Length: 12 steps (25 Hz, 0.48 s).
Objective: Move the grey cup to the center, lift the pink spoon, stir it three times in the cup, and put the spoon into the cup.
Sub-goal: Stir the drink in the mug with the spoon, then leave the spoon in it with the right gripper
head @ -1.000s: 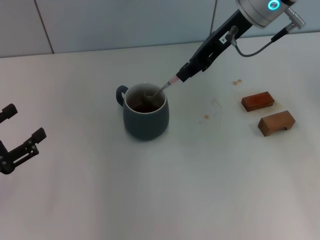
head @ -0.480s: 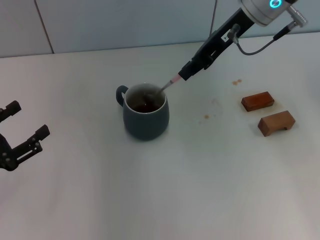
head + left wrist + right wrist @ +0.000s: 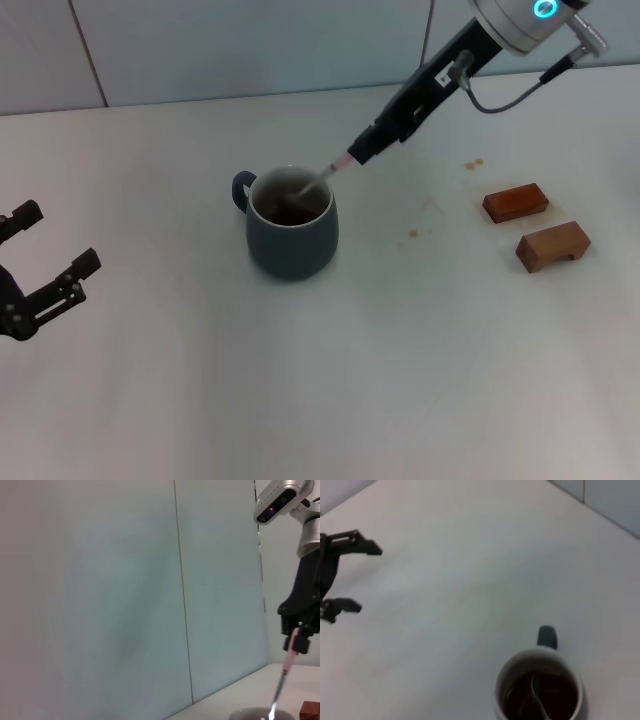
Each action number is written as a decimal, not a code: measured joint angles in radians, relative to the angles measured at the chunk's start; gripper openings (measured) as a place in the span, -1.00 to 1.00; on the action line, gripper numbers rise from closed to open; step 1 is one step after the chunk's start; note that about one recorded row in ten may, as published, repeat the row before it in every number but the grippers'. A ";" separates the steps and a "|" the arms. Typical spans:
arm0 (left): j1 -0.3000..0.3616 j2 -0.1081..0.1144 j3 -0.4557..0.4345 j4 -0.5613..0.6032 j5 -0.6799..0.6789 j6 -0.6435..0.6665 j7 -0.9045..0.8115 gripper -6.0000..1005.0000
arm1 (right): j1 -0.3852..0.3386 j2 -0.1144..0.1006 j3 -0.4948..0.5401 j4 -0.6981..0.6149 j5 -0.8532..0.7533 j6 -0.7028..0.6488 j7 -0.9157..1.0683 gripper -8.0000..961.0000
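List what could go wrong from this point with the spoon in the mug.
1. The right gripper pinches only the tip of the slim pink-handled metal spoon, so the spoon could twist or slip mid-stir.
2. The rounded dark grey ceramic mug holds dark liquid and stands unsupported; the open left gripper is far off, so a push on the rim could slide it or slosh liquid onto the white table.
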State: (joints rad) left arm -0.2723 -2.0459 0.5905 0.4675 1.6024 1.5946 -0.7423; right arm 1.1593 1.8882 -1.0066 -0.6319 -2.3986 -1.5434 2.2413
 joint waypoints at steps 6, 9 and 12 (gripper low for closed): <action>-0.001 -0.001 0.000 -0.001 -0.002 0.001 0.002 0.68 | 0.001 -0.004 0.000 0.008 -0.042 0.024 0.025 -0.76; -0.001 -0.002 0.000 -0.001 -0.002 0.002 0.002 0.68 | 0.008 -0.005 -0.001 0.009 -0.057 0.008 0.031 -0.76; -0.001 -0.004 -0.002 -0.001 -0.003 0.004 0.002 0.68 | 0.013 -0.002 0.001 0.009 -0.051 -0.019 0.021 -0.76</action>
State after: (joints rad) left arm -0.2730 -2.0501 0.5886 0.4663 1.5998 1.5986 -0.7398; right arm 1.1721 1.8857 -1.0059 -0.6229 -2.4494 -1.5623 2.2621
